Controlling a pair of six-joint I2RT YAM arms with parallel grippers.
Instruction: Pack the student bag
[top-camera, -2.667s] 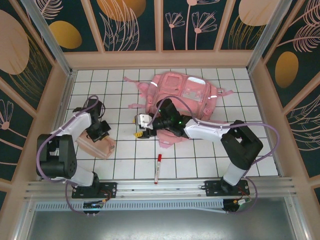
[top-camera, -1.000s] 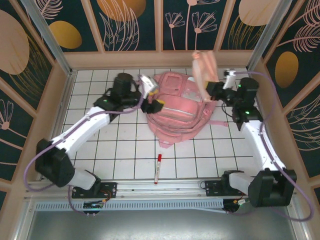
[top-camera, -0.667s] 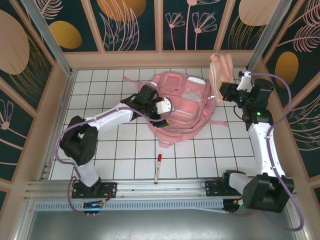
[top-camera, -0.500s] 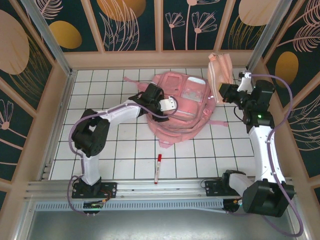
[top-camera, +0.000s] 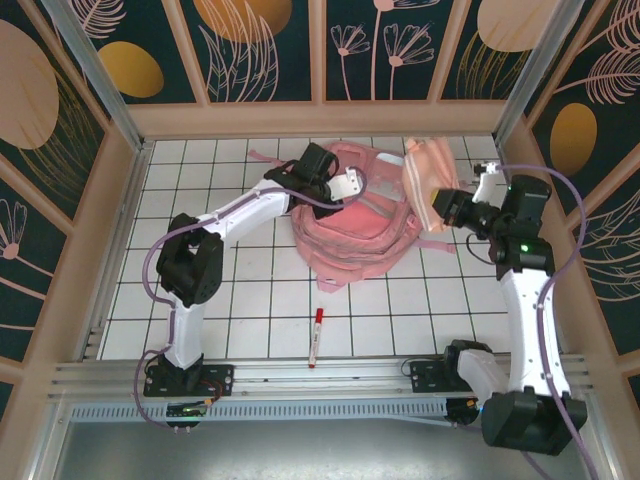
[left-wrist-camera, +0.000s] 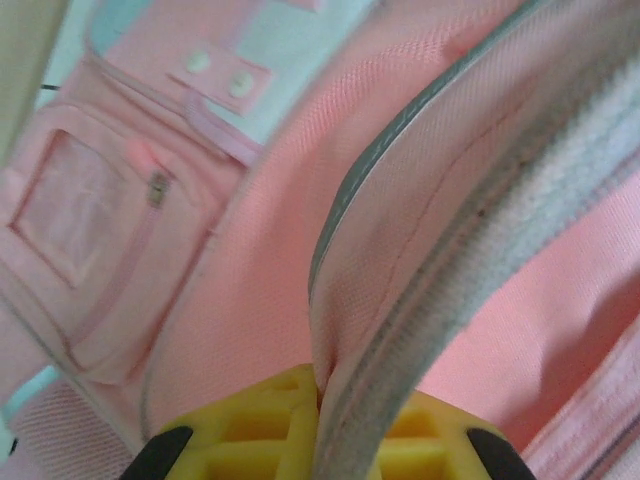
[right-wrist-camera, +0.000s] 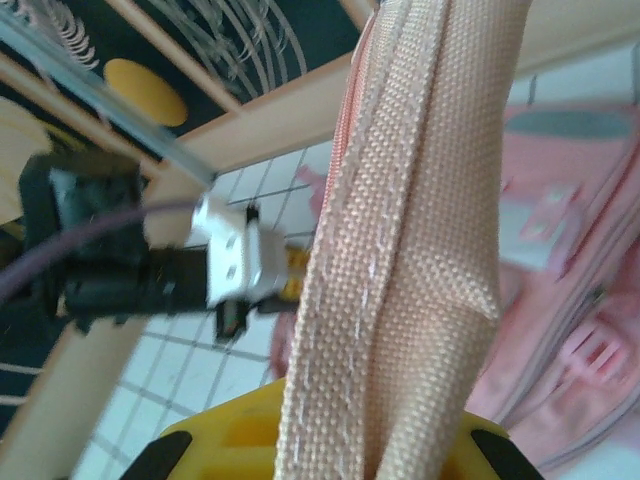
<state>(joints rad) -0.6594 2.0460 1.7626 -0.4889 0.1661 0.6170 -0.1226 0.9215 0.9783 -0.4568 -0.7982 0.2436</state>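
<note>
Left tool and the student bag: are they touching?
Touching. The left wrist view shows the left tool shut on the student bag, its zipper edge pinched between the yellow fingers.

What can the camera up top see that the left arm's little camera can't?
Top view: the red marker on the table, and the right gripper holding up a peach pouch. Left wrist view: up close, the left gripper pinching a zipper edge, plus a small zip pocket. Both: the pink student bag.
</note>
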